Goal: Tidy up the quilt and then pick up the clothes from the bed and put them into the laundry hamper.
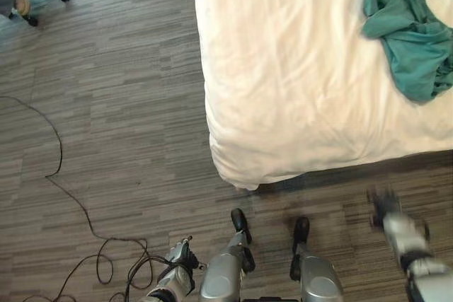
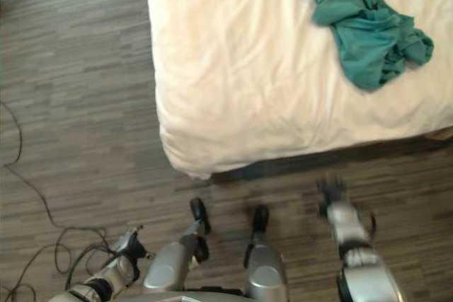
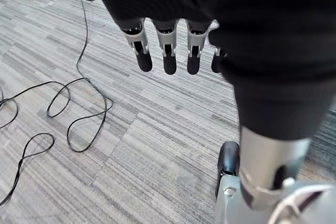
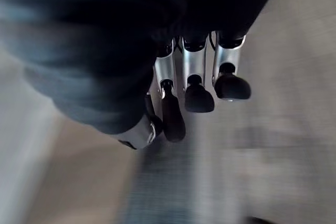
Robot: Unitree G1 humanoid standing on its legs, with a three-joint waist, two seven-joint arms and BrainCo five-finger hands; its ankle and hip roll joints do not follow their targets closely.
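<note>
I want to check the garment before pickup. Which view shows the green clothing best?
The right eye view: the green clothing lies whole on the white quilt. The left eye view shows it at the frame's right edge. The wrist views look at floor.

Quilt: the cream-white cloth quilt [image 1: 297, 76] looked soft and matt, faintly creased, ahead of the right hand.
Clothes: the teal-green crumpled cloth garment [image 1: 412, 33] looked thin, matt and deeply folded, lying on the quilt.
Floor: the grey-brown streaked wood-look plank floor [image 1: 113, 104] looked smooth with a low sheen, under both hands.
Left hand: the silver metal-look left hand [image 3: 167, 45] had glossy fingers, dark matt tips and a ribbed cloth-like cover.
Right hand: the right hand [image 4: 194, 80] looked alike.
</note>
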